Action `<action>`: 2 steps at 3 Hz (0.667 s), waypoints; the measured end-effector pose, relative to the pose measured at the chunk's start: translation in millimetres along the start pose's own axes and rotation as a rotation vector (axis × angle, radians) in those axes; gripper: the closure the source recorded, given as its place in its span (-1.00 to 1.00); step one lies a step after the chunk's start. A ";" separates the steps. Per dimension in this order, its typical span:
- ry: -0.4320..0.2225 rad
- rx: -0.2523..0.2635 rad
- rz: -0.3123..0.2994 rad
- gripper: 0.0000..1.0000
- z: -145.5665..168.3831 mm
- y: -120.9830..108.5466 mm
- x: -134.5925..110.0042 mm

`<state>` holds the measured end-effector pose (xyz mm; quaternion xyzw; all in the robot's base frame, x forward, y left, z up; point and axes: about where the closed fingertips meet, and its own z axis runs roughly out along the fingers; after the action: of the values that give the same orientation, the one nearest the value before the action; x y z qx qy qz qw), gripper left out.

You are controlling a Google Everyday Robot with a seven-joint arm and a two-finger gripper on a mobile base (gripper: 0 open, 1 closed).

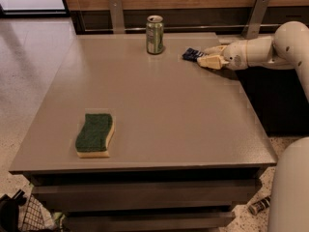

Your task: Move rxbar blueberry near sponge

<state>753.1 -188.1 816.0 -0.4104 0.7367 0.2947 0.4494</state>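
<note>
Rxbar blueberry (193,54): dark blue wrapper, apparently flat on the table (169,110), near the can (154,28) on its right, at about the same depth and not touching it. Sponge (94,133): green scouring face up, pale foam base down, well apart from the can, toward the near left corner. Hence almost the whole tabletop diagonal between bar and goal.

Gripper (204,56): low over the tabletop, further right of the can than the bar, tips at the bar's right end. Jaw state: cannot tell whether pinching the wrapper or merely bracketing it. Arm (260,50): extended nearly level from the right of the can, wrist low. Judged reason: a thin, flat bar is best taken by its edges, close to the surface. Approach from the side away from the can, probably so as not to topple it.

Step in hand, as judged: grasp of the bar, with no carry begun. Next move, as judged: lift, then travel leftward and nearer, passing in front of the can, and release beside the sponge rather than on it. Main risk: wrapper slipping out of a shallow end grip.

Counts: one rxbar blueberry; one sponge; one green can, upright, tab end up; one gripper on one arm; two metal brackets (116,14) behind the can at the table's back edge, one to each side of it.
</note>
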 end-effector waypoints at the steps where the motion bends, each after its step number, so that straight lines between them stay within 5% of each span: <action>1: 0.000 0.000 0.000 1.00 -0.1 0.0 -0.1; 2: 0.000 0.000 0.000 1.00 0.1 0.1 -0.1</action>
<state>753.1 -188.0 816.1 -0.4105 0.7367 0.2947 0.4494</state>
